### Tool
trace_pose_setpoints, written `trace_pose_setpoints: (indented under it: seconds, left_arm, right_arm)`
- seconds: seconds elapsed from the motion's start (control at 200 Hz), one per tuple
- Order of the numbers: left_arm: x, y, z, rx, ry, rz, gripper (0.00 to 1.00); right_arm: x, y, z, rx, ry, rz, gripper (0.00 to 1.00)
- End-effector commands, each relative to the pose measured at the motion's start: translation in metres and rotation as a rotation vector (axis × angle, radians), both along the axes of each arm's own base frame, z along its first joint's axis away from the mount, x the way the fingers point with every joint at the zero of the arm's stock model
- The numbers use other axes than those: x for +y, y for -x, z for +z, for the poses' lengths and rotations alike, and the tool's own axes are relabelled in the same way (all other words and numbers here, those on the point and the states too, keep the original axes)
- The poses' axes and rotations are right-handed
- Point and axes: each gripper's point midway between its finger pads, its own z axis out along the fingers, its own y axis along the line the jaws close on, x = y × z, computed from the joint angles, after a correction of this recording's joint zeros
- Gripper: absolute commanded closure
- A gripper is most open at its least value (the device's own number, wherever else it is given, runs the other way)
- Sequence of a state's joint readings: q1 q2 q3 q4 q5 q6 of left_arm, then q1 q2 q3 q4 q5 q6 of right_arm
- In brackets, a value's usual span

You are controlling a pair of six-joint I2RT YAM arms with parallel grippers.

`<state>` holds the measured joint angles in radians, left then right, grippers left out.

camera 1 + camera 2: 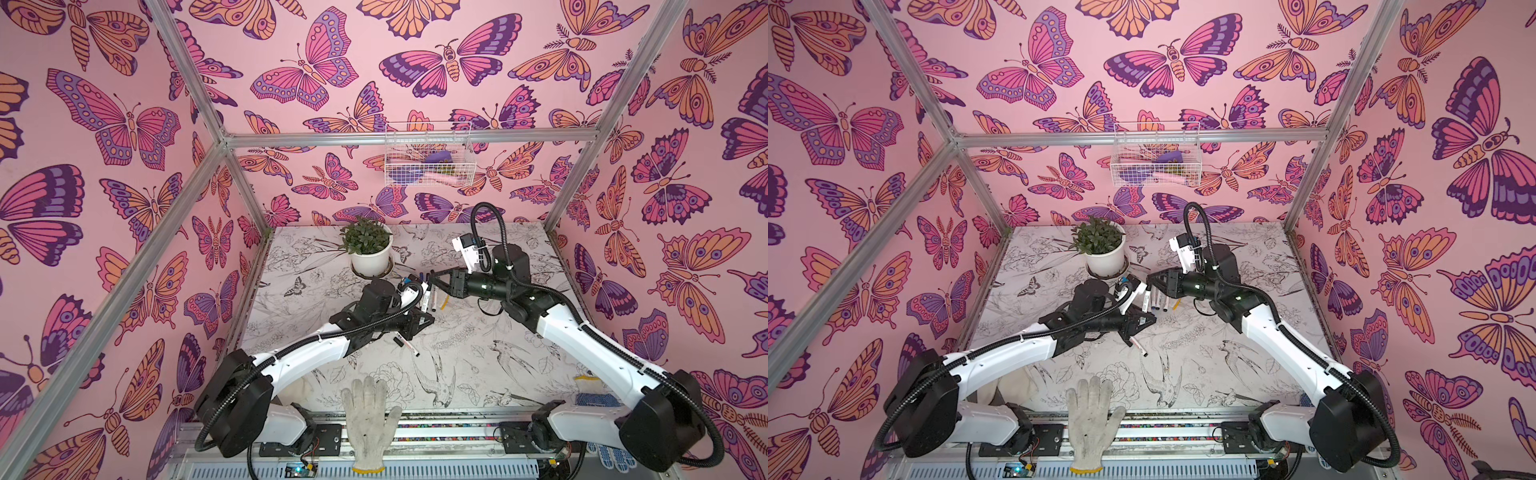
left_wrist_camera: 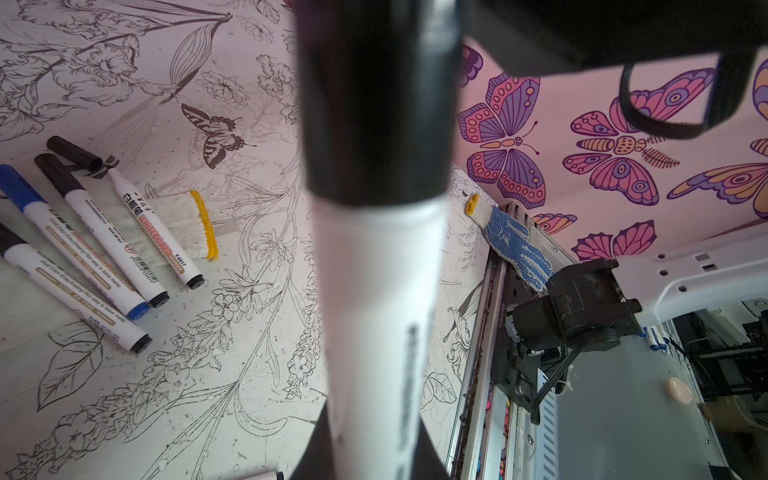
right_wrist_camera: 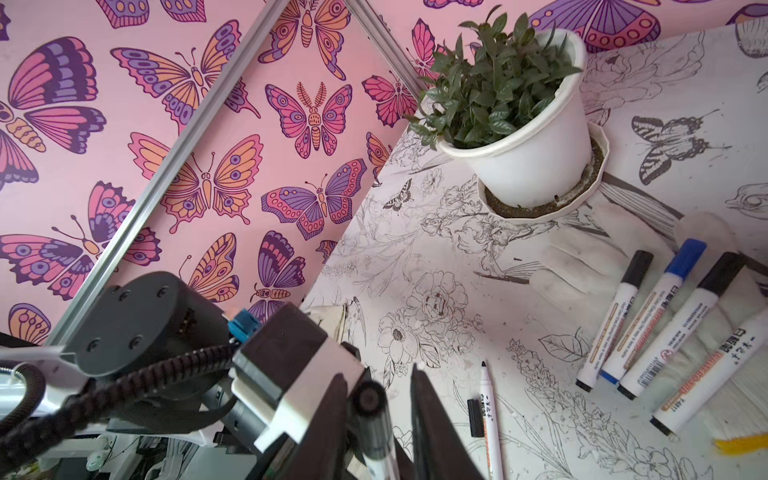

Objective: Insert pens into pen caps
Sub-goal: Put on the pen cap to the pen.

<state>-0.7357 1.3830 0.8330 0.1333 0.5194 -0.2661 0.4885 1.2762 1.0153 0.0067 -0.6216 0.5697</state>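
White plastic marker pen [image 2: 374,311]: black cylindrical cap [image 2: 374,104] fitted.
Left gripper [image 2: 370,449]: pinching its barrel.
Right gripper [image 3: 377,371]: spread round the cap; gap shows only in right wrist view.

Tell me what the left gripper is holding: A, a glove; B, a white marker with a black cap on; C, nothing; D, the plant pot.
B: the left wrist view shows the left gripper clamped on a white marker with its black cap on.
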Motion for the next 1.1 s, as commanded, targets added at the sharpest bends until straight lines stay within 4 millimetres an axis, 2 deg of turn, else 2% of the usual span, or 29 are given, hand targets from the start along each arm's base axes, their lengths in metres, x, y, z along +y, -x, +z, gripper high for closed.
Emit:
trace_pose_setpoints:
  seconds: [0.0,0.07,0.2,0.31,0.516,0.651,0.801,0.896,0.936,0.971,1.017,1.067,1.097]
  left_arm:
    - [0.0,0.005,-0.009,-0.003,-0.023,-0.022,1.0]
    - [-0.001,0.005,-0.008,-0.007,-0.022,-0.025,1.0]
    - [-0.002,0.002,-0.006,-0.016,-0.022,-0.012,1.0]
    - [-0.001,-0.002,-0.001,-0.039,-0.022,0.004,1.0]
    - [-0.001,-0.011,0.013,-0.09,-0.015,0.035,1.0]
    - [0.001,-0.023,0.026,-0.122,0.012,0.071,1.0]
    - [0.0,-0.037,0.043,-0.121,0.084,0.095,1.0]
    - [-0.006,-0.038,0.039,-0.115,0.069,0.067,1.0]
    - [-0.009,-0.037,0.031,-0.097,0.059,0.055,1.0]
    - [-0.011,-0.036,0.021,-0.079,0.047,0.043,1.0]
    - [-0.013,-0.033,0.008,-0.049,0.03,0.031,1.0]
    - [-0.014,-0.031,-0.01,-0.013,0.01,0.021,1.0]
    - [-0.014,-0.03,-0.019,0.004,-0.001,0.021,1.0]
  right_arm:
    - [0.004,-0.008,0.013,-0.019,-0.039,-0.012,0.75]
    - [0.006,-0.01,0.008,-0.004,-0.041,-0.005,0.82]
    - [0.009,-0.012,-0.006,0.056,-0.046,-0.006,0.81]
    - [0.012,-0.003,-0.015,0.1,-0.053,0.034,0.85]
    - [0.01,0.014,-0.029,0.144,0.014,0.078,1.0]
    - [0.011,0.035,-0.049,0.18,0.098,0.129,1.0]
    - [0.007,0.041,-0.059,0.212,0.145,0.146,1.0]
    - [0.008,0.039,-0.06,0.212,0.147,0.144,1.0]
    - [0.007,0.033,-0.056,0.199,0.145,0.12,1.0]
    - [0.004,0.023,-0.049,0.183,0.136,0.081,0.94]
    - [-0.005,0.005,-0.038,0.16,0.121,-0.007,0.75]
    - [-0.018,-0.015,-0.016,0.116,0.067,-0.103,0.53]
    - [-0.025,-0.023,-0.005,0.091,0.037,-0.144,0.45]
